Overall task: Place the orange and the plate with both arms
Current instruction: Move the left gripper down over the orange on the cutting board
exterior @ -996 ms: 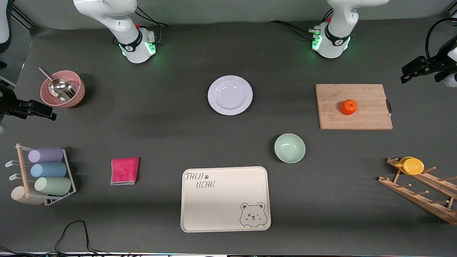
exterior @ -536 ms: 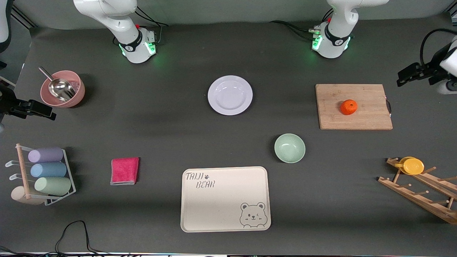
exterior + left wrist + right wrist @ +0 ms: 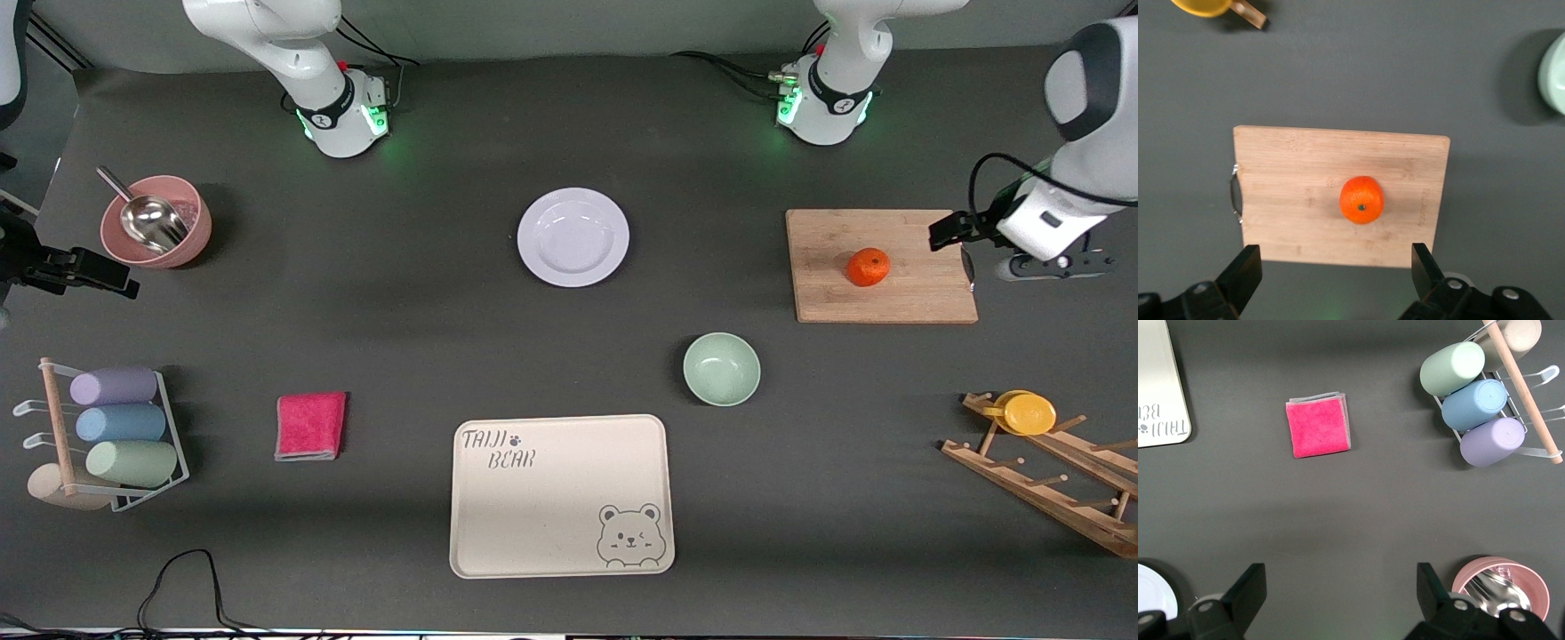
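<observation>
- Over at the left arm's end of the surface, the small round bright-orange fruit (image 3: pixel 868 267) sat near the middle of a pale rectangular wooden cutting board (image 3: pixel 916 302), stem dimple up.
- Left hand (image 3: pixel 1331 270) hung in the air over the board's edge, its two black fingers (image 3: pixel 1245 270) spread wide with nothing between them; in the left wrist view the orange (image 3: pixel 1361 199) lay between the fingers' lines but well clear of them.
- Round glossy lavender-white plate (image 3: pixel 573 236) lay flat on the dark grey surface (image 3: pixel 427 293), between the two arm bases and nearer the camera than them, well apart from the board.
- Mint-green bowl (image 3: pixel 721 368) stood nearer the camera than the plate, and a cream rectangular bear-printed tray (image 3: pixel 560 496) lay nearer still.
- Right hand (image 3: pixel 1338 593) was up over the right arm's end of the surface, fingers wide apart and holding nothing; its wrist view showed a folded pink cloth (image 3: pixel 1318 425), a rack of pastel cups (image 3: pixel 1478 400) and a pink bowl holding a metal scoop (image 3: pixel 1498 587).
</observation>
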